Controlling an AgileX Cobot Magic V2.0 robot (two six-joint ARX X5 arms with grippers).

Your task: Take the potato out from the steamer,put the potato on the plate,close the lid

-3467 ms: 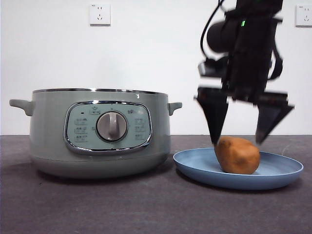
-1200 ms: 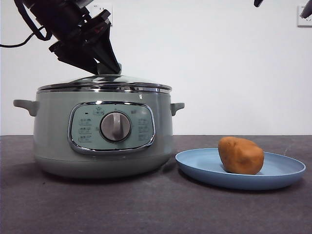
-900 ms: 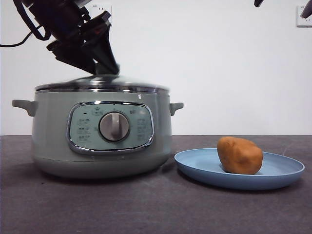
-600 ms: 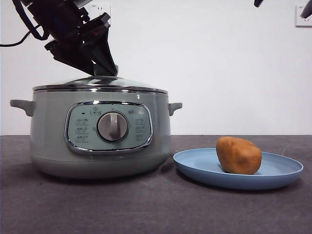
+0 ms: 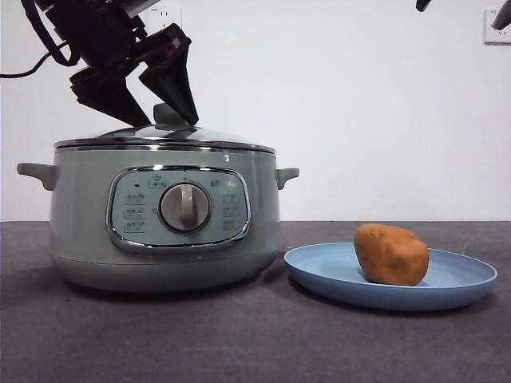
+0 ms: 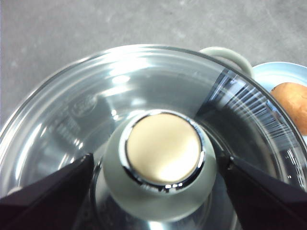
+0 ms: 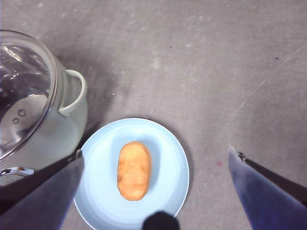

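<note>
The sage-green steamer [image 5: 164, 219] stands at the left with the glass lid [image 5: 164, 137] resting on its rim. My left gripper [image 5: 166, 120] is open, one jaw on each side of the lid's pale green knob [image 6: 163, 158], both clear of it. The orange-brown potato [image 5: 391, 254] lies on the light-blue plate [image 5: 463, 283] to the right of the steamer. My right gripper [image 7: 154, 151] is open and empty, high above the plate [image 7: 168, 143] and potato [image 7: 134, 170]. Only its tips show at the front view's top right corner.
The dark grey table [image 5: 255, 343] runs across the front. A white wall with two sockets [image 5: 164, 16] stands behind. The steamer's side handle [image 7: 74, 91] is close to the plate's rim.
My left gripper's jaws have opened and let go of the knob, and the lid has settled flat on the steamer. About three seconds ago the right gripper was down at the potato; it has since risen.
</note>
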